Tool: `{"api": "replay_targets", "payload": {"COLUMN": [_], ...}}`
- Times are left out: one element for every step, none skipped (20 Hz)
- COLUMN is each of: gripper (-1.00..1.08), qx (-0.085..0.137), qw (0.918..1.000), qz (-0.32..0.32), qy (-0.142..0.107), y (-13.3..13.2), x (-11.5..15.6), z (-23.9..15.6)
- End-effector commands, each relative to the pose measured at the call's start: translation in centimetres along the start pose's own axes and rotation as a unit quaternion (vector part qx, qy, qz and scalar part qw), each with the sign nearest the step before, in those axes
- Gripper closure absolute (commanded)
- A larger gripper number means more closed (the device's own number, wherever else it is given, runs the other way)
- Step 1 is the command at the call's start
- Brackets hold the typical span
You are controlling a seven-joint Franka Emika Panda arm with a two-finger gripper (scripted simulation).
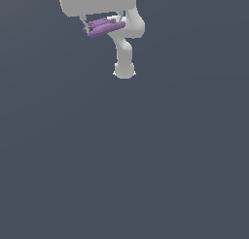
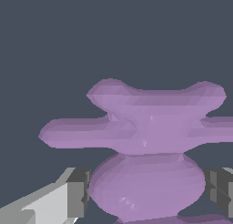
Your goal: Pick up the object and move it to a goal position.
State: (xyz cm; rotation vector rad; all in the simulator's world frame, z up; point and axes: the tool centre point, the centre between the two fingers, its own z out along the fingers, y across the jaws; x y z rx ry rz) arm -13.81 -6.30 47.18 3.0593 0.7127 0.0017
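One object: the object (image 1: 102,27), light purple, elongated, with short rounded prongs along its sides and a bulbous section.
Writing: no label or lettering readable on it.
Place: high in the exterior view, at about 11 o'clock of the frame, tucked under the white arm (image 1: 127,36), off the dark grey floor (image 1: 146,160).
Gripper: the gripper (image 2: 148,191) has its grey pads (image 2: 78,192) on either side of the bulbous part, widely parted and holding it.
Exterior only: arm links and object's height.
Wrist only: faceted prongs and pads close up.
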Motion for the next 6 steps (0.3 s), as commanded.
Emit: {"api": "replay_targets", "payload": {"gripper": [1.08, 1.08, 1.08, 1.08, 1.08, 1.08], "qx": [0.0, 0.0, 0.0, 0.0, 0.0, 0.0], "qw": [1.0, 1.0, 1.0, 1.0, 1.0, 1.0], "qz": [0.0, 0.0, 0.0, 0.0, 0.0, 0.0], "qy": [0.0, 0.0, 0.0, 0.0, 0.0, 0.0], "y": [-0.05, -0.05, -0.03, -0.02, 0.0, 0.01], "x": [-0.01, 0.0, 0.0, 0.02, 0.04, 0.05], "z": [-0.65, -0.79, -0.87, -0.9, -0.89, -0.87]}}
